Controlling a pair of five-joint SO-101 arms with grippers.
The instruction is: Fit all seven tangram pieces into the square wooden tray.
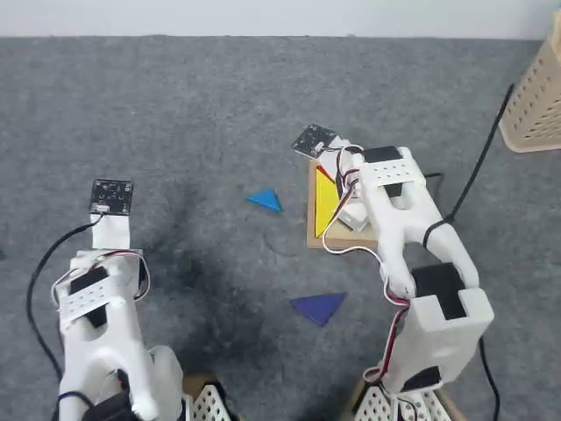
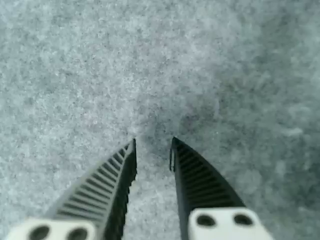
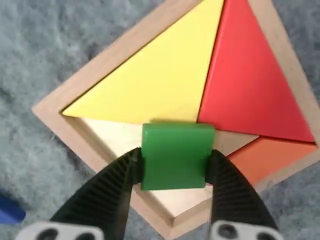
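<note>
Left gripper [image 2: 153, 145]: well to the left of the tray, over bare grey carpet. Its jaws stand a little apart and grasp nothing. You can leave it parked.
Light blue triangle [image 1: 265, 200]: on the carpet just left of the tray [image 1: 311, 224], not yet fitted.
Dark blue triangle [image 1: 319, 307]: on the carpet near the tray's near-left corner, also outside.
Tray, wrist view [image 3: 65, 95]: a square wooden frame with bare wood floor under the right gripper.
Yellow triangle [image 3: 155, 85]: seated flat in the tray, filling its left side in the high view.
Green square [image 3: 175, 145]: the piece in hand. It sits over the tray's bare floor, one edge along the yellow triangle's short edge. Whether it touches the floor cannot be told.
Right gripper [image 3: 175, 159]: over the tray, jaws clamped on two opposite sides of the green square.
Red triangle [image 3: 250, 85]: seated, edge to edge with the yellow one.
Orange piece [image 3: 265, 155]: seated against the red triangle, just beside the green square.
Handling note: keep the square level. Bring its corner to the point where yellow and red meet, and press down gently. Release only once it lies flush, since a tilted edge would likely ride up on a neighbour.
</note>
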